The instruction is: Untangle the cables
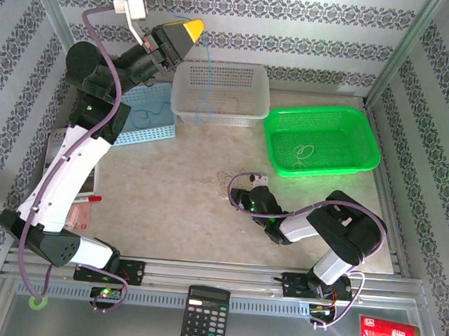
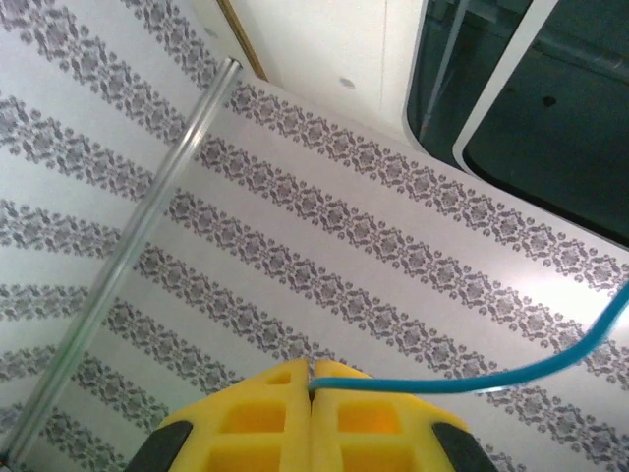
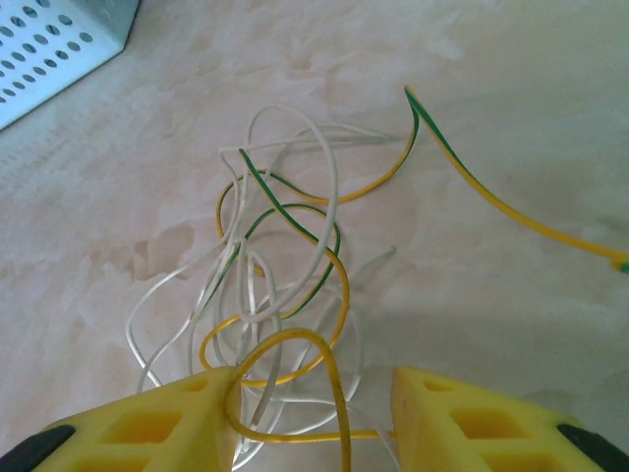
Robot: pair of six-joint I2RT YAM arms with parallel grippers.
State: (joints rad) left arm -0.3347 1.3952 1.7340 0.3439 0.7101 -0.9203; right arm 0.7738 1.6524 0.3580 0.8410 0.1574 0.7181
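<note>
Sorting starts from the tangle (image 3: pixel 285 265), which lies on the desk (image 1: pixel 166 202) just ahead of your right gripper (image 3: pixel 314 398). It is thin white strands knotted through yellow-green ones; how many of each I cannot tell. That gripper stands partly wide, its fingers either side of one yellow-green loop (image 3: pixel 295 344). Close on that single loop only, then lift slowly, so the white strands slide off rather than tighten.

Your left gripper (image 2: pixel 311 379) is raised high, pinched tight on one blue cable (image 2: pixel 472 385) that hangs down toward the white basket (image 1: pixel 213 118).

Count three baskets: the blue basket (image 1: pixel 145 133), the white one and the green basket (image 1: pixel 322 170), which holds one yellow-green cable (image 1: pixel 303 153). You have two grippers, one occupied.
</note>
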